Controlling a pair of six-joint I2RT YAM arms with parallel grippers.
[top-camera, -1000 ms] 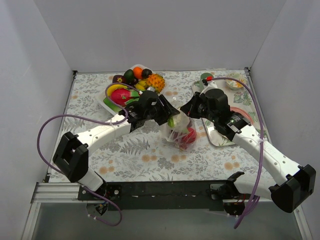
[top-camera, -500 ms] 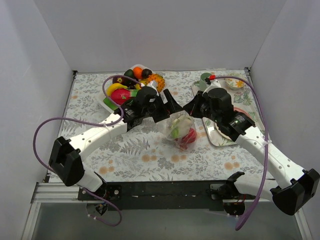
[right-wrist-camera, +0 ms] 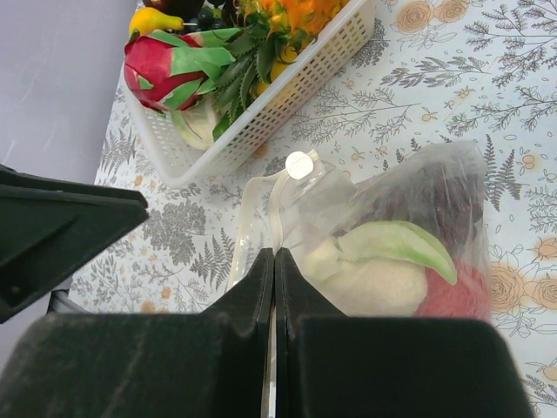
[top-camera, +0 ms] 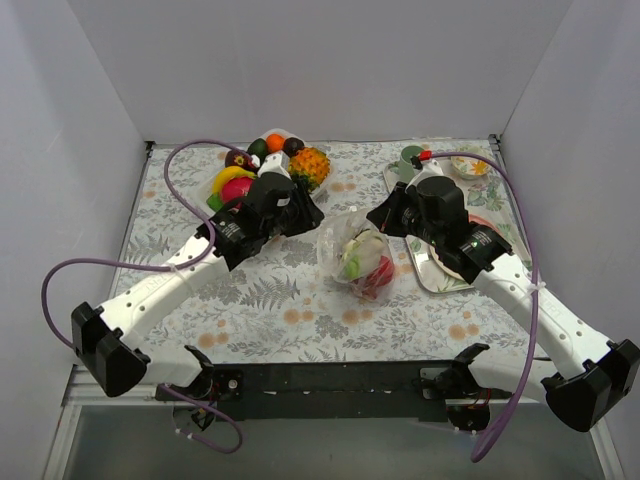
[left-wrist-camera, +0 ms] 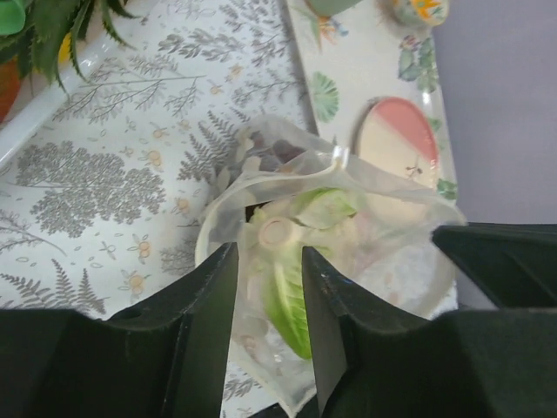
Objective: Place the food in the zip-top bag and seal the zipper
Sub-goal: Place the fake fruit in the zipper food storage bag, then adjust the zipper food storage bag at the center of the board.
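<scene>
The clear zip-top bag (top-camera: 355,256) hangs from my right gripper between the arms. It holds the pale green-white leafy vegetable (right-wrist-camera: 383,261), the red round fruit (right-wrist-camera: 454,294) and the dark purple grapes (right-wrist-camera: 431,198). My right gripper (right-wrist-camera: 274,252) is shut on the zipper (right-wrist-camera: 277,205) at the bag's mouth; in the top view it (top-camera: 378,218) sits at the bag's upper right edge. My left gripper (left-wrist-camera: 268,252) is open and empty, just left of the bag (left-wrist-camera: 348,226); in the top view it (top-camera: 312,213) stands apart from the bag.
A white basket (top-camera: 222,205) of toy fruit, with a pineapple (top-camera: 310,165) and a red dragon fruit (right-wrist-camera: 165,70), stands at the back left behind the left arm. A floral tray (top-camera: 432,272) lies at the right under the right arm, with a green cup (top-camera: 410,156) on its back left corner.
My left gripper has drawn back to the left, toward the basket. The right gripper stays shut on the bag's mouth. The bag still hangs with its mouth open.
</scene>
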